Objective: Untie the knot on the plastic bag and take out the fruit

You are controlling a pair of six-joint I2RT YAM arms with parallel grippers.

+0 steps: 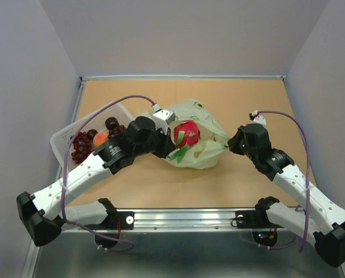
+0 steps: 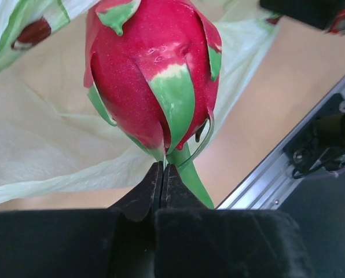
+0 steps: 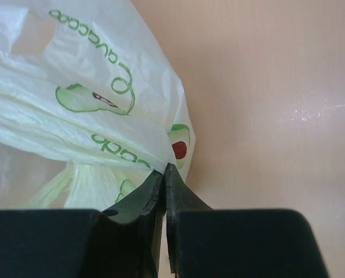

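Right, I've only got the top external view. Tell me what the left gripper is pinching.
Observer: The left gripper is shut on a green leaf at the lower end of the dragon fruit.
Operator: Now give me the right one.
Observer: The right gripper is shut on a fold of the plastic bag, just below an avocado print.
Operator: Check for plastic over the fruit.
Observer: None on the face that the left wrist camera sees; the bag lies behind it.
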